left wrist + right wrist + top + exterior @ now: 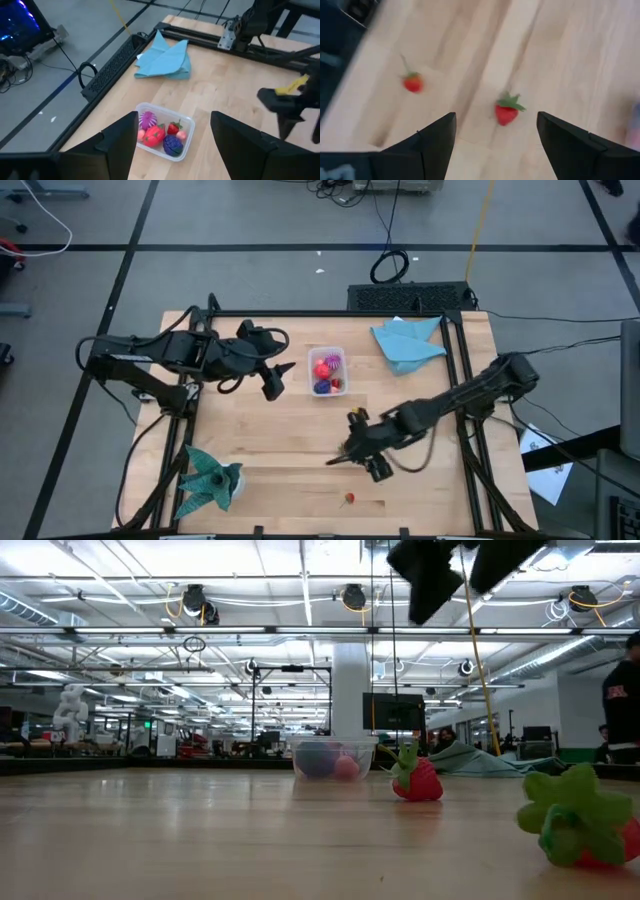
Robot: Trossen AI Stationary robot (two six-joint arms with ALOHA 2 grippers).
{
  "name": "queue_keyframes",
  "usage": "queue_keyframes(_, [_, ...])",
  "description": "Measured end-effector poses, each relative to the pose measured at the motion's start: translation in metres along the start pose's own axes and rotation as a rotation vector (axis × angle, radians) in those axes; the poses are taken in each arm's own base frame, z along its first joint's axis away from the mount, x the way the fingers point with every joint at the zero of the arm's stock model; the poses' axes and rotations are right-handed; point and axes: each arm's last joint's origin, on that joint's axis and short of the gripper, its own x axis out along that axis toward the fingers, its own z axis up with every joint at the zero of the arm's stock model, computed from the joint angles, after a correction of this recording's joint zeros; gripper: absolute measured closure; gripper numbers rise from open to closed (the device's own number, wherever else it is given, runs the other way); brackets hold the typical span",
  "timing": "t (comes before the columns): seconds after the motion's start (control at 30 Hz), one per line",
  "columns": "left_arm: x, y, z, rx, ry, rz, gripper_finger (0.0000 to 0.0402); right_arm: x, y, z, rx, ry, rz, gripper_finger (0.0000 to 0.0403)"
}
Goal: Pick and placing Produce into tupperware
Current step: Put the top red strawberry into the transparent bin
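The clear tupperware [327, 372] [165, 131] stands on the wooden table at its far middle. Several red, pink and purple produce pieces [159, 134] lie in it. Two red strawberry-like fruits lie loose on the table: one [506, 114] [418, 780] below my right gripper, the other [349, 499] [413, 82] near the front edge. My right gripper [358, 465] [495, 117] hangs open above the first, tilted down, touching nothing. My left gripper [275, 380] [173, 120] hovers open just left of the tub, above it.
A light blue cloth [405, 342] lies at the far right corner and a teal-green potted plant at the near left. Dark frame rails [455, 350] run along the table's sides. Bare wood lies between the tub and the front edge.
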Motion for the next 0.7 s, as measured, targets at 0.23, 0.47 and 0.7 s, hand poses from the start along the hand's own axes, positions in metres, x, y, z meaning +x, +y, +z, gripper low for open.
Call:
queue_keyframes(0.23, [0.0, 0.001, -0.004, 0.022, 0.035, 0.011, 0.0146, 0.039, -0.018, -0.005, -0.016, 0.153, -0.019, 0.0133])
queue_keyframes(0.47, [0.0, 0.002, -0.004, 0.025, 0.038, 0.012, 0.0146, 0.059, -0.028, -0.009, -0.002, 0.201, -0.024, 0.0133])
queue_keyframes(0.7, [0.0, 0.002, -0.005, 0.032, 0.049, 0.016, 0.0146, 0.06, -0.029, -0.004, 0.004, 0.154, -0.006, 0.0133])
